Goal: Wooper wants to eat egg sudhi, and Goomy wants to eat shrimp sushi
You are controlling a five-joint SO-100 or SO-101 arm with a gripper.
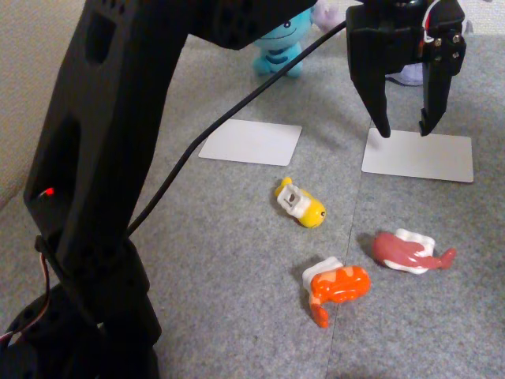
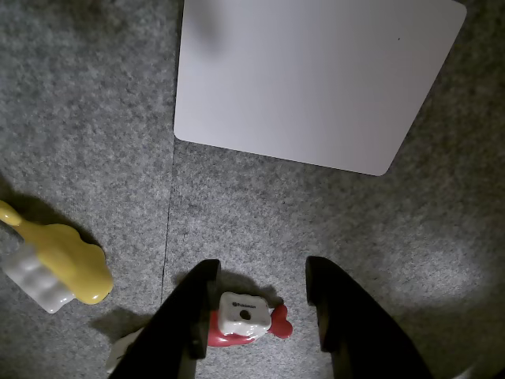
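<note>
My hand (image 1: 404, 129) hangs open and empty above the white card (image 1: 418, 155) on the right in the fixed view. Egg sushi (image 1: 301, 204) lies tipped on the carpet in front of the left card, shrimp sushi (image 1: 337, 287) nearer me. Both look light, hard, glossy plastic, so I'd pinch across the rice sides.

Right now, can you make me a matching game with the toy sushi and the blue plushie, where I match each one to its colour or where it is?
Things:
1. egg sudhi
2. shrimp sushi
3. red-pink sushi
4. Wooper

Descriptions:
A. light blue, at the far end behind the white cards
B. yellow top, tipped over between the cards and the other sushi
C. glossy orange with pale stripes
D. dull red-pink, farthest right in the fixed view

Pairs: 1-B, 2-C, 3-D, 4-A
</note>
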